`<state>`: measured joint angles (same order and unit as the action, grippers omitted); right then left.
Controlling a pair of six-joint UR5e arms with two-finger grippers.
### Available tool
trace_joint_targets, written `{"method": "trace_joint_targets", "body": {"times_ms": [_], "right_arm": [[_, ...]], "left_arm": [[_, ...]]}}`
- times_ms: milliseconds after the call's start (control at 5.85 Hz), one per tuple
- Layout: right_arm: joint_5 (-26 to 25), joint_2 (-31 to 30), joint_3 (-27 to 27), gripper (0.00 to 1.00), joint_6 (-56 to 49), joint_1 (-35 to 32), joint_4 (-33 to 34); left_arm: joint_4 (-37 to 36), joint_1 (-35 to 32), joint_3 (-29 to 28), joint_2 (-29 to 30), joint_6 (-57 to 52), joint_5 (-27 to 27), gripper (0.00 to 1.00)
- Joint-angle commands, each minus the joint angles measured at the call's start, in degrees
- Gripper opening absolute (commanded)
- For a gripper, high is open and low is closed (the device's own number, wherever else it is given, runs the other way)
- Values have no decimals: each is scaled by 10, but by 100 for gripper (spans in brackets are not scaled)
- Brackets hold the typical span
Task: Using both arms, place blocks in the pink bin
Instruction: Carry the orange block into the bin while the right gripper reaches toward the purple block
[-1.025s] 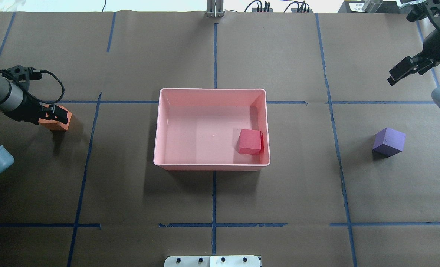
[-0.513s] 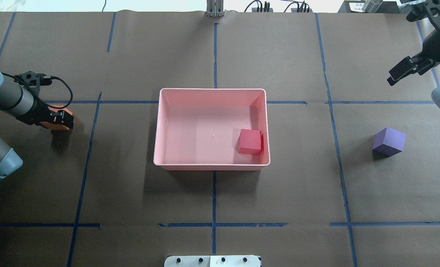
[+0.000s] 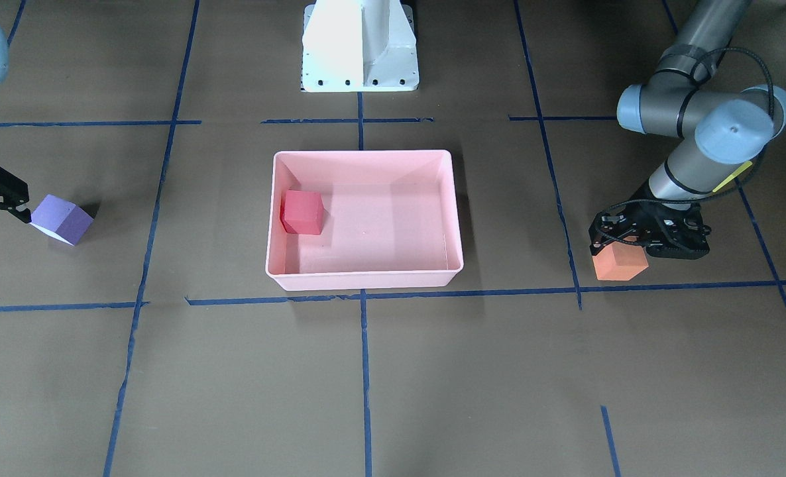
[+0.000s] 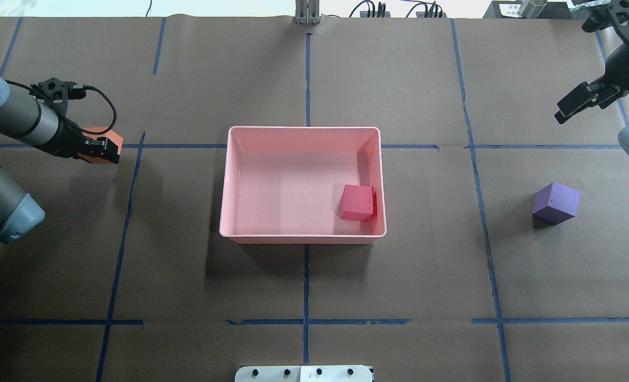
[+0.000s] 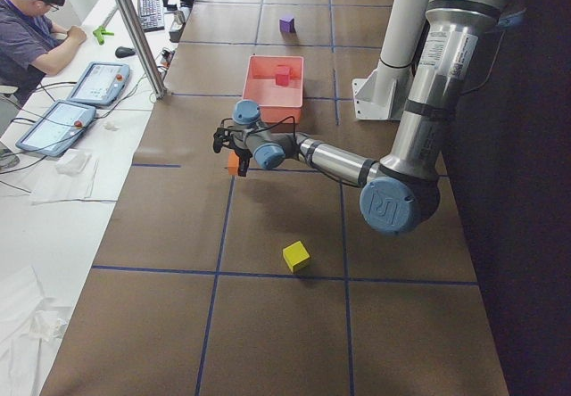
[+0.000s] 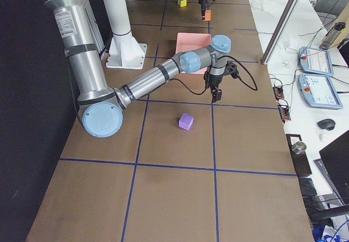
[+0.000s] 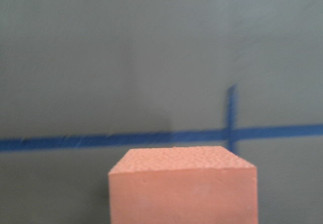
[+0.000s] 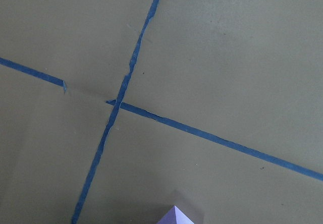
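Observation:
My left gripper [image 4: 104,149] is shut on the orange block [image 4: 108,138] and holds it above the table, left of the pink bin [image 4: 304,128]. The block fills the lower part of the left wrist view [image 7: 182,186] and shows in the front view [image 3: 620,264]. The red block [image 4: 357,202] lies in the bin's near right corner. The purple block [image 4: 556,202] sits on the table at the right. My right gripper [image 4: 562,112] hangs open and empty beyond it. The yellow block [image 5: 295,255] lies on the table, seen clearly only in the side views.
The white pedestal base [image 3: 360,46] stands behind the bin in the front view. Blue tape lines cross the brown table cover. An operator [image 5: 31,21] sits at a side bench with tablets [image 5: 62,119] beyond the table's far edge.
My left gripper has risen with the orange block and moved away from the robot and a little toward the bin. The right gripper has barely moved.

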<state>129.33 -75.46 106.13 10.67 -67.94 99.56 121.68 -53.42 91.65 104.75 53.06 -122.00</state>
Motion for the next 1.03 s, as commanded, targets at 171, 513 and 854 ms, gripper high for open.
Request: {"method": "trace_joint_targets", "body": {"times_ms": [171, 513, 854], "right_arm": [[-1, -46, 27, 100, -21, 0, -1], [-1, -134, 44, 100, -22, 0, -118], [0, -206, 40, 100, -39, 6, -242]], "left_arm": [[-165, 17, 97, 122, 122, 1, 45], [-243, 118, 101, 226, 218, 67, 45], [-330, 228, 106, 277, 218, 228, 99]]}}
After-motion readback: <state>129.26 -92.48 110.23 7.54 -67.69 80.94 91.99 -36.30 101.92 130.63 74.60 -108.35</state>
